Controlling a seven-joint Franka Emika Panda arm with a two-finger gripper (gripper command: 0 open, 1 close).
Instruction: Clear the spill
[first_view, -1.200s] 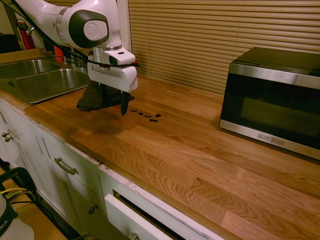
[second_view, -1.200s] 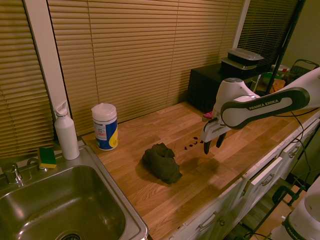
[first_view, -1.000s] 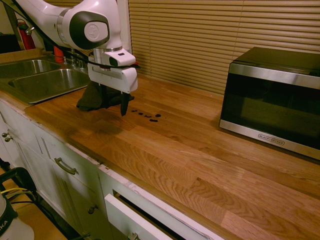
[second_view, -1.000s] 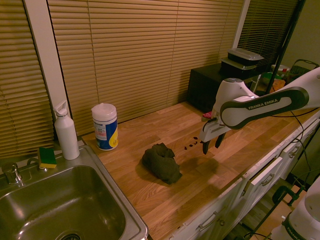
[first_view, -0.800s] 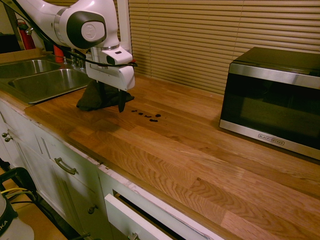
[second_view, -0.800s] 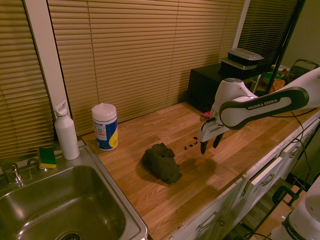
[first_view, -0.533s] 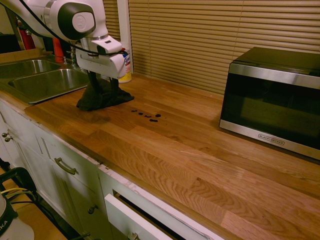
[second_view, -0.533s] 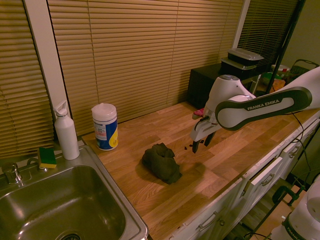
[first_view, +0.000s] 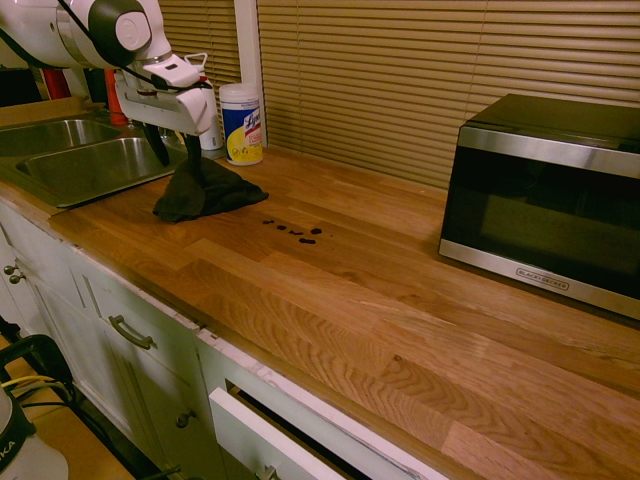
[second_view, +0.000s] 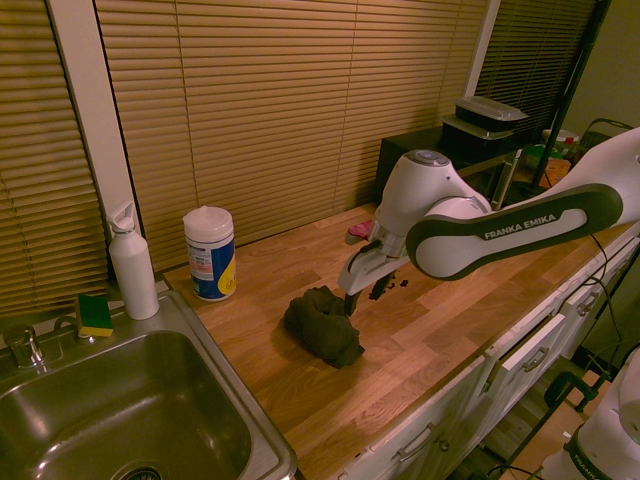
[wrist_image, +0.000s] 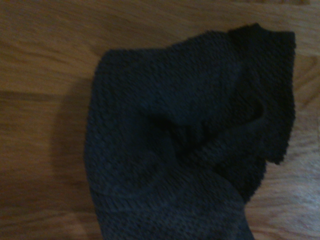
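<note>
The spill (first_view: 296, 232) is a short row of tiny dark spots on the wooden countertop (first_view: 400, 300), to the right of a crumpled dark cloth (first_view: 205, 195). My gripper (first_view: 175, 162) hangs open just above the cloth's left part, with nothing between its fingers. From the other side, the gripper (second_view: 363, 297) stands over the right edge of the cloth (second_view: 322, 325), and the arm covers part of the spill. The wrist view is filled by the cloth (wrist_image: 185, 145) lying on the wood.
A steel sink (first_view: 90, 165) lies left of the cloth. A wipes canister (first_view: 241, 122) stands behind it. A microwave (first_view: 545, 195) sits at the right. By the sink (second_view: 110, 420) stand a white bottle (second_view: 132, 262) and a sponge (second_view: 95, 313). A drawer (first_view: 270, 440) is ajar below the counter.
The arm has swung away from the spill toward the sink and now hangs over the cloth. The gripper stayed open. Cloth and spill have not moved.
</note>
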